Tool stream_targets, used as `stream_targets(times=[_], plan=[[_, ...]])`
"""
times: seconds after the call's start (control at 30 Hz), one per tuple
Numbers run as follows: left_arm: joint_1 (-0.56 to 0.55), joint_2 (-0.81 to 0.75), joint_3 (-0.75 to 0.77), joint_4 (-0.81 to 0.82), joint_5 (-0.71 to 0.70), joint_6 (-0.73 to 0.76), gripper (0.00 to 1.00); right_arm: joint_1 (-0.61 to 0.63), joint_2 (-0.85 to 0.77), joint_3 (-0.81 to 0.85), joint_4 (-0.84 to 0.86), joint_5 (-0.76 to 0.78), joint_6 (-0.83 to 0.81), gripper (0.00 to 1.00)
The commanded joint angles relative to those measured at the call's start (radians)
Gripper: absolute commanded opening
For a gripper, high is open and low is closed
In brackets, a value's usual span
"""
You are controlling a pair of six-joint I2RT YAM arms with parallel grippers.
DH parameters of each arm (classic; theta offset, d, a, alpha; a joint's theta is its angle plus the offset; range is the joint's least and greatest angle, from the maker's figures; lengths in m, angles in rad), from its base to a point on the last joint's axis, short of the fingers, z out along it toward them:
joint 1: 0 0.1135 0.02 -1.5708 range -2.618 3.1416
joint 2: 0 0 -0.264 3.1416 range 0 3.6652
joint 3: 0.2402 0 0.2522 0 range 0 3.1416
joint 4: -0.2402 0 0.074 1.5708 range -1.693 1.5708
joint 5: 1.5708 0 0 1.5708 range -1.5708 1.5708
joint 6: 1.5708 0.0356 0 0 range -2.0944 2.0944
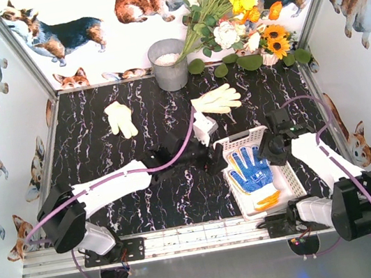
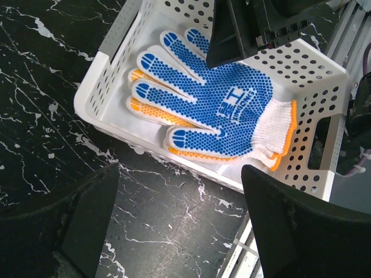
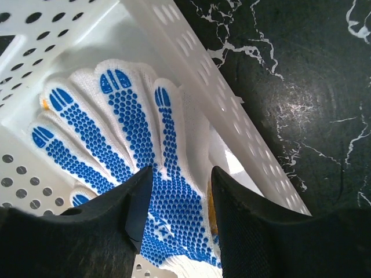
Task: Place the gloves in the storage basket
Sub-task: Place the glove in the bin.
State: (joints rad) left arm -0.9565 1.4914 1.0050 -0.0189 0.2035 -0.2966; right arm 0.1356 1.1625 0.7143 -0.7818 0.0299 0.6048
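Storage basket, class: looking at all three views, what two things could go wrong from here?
1. The right gripper, fingers parted, sits close over the blue-dotted glove in the storage basket; rising, one finger could snag the knit and drag it out.
2. The left gripper hangs open beside the basket's wall; swinging toward the far-left glove or the far-right glove on the table, it might knock the basket askew.

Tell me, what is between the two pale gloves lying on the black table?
Nothing. In the top view, only bare black table shows between the left glove and the right glove.
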Motion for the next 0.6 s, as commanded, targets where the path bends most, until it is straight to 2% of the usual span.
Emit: stream_targets(times=[0.0, 0.33, 0.57], plan=[[0.012, -0.029, -0.014, 0.023, -0.013, -0.015, 0.81, -0.028, 0.003, -0.024, 0.117, -0.056, 0.044, 0.48], [0.018, -0.039, -0.016, 0.027, -0.020, -0.018, 0.81, -0.048, 0.018, -0.083, 0.248, -0.116, 0.075, 0.48], [0.020, -0.046, -0.022, 0.024, -0.023, -0.025, 0.81, -0.048, 0.003, -0.105, 0.321, -0.100, 0.071, 0.47]])
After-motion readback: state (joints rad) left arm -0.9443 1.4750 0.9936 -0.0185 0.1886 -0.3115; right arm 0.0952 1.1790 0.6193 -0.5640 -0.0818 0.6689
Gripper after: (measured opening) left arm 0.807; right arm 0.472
